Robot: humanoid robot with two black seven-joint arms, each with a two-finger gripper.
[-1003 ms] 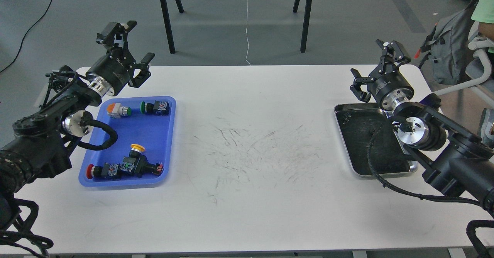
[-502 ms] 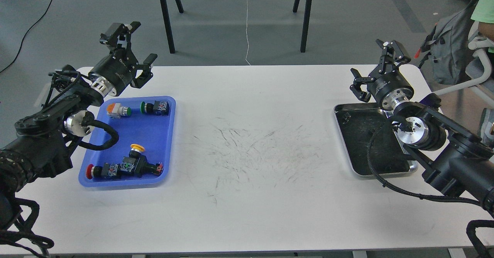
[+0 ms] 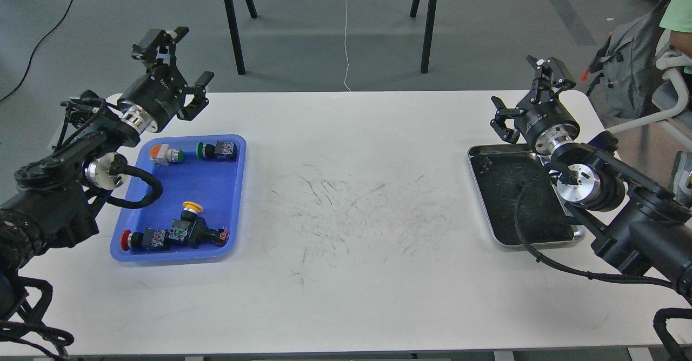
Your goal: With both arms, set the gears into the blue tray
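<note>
The blue tray [image 3: 213,199] lies at the table's left and holds several push-button switches. My left gripper [image 3: 181,61] hovers open and empty over the tray's far left corner. At the right, a tiny black piece [image 3: 485,161], seemingly one of the gears, sits in the far left corner of a silver tray [image 3: 481,204]. No other gears can be made out against the tray's dark bottom. Above that tray's far edge my right gripper [image 3: 524,93] is held open with nothing between its fingers.
In the blue tray lie an orange-capped switch [image 3: 165,154], a green one [image 3: 217,149], a yellow one [image 3: 192,209] and a red one [image 3: 141,239]. My right arm [image 3: 594,188] covers the silver tray's right side. Black stand legs [image 3: 232,26] rise beyond the table's far edge.
My left gripper drifted slightly right, then back left and a little up, staying open. The right arm and the objects have not moved.
</note>
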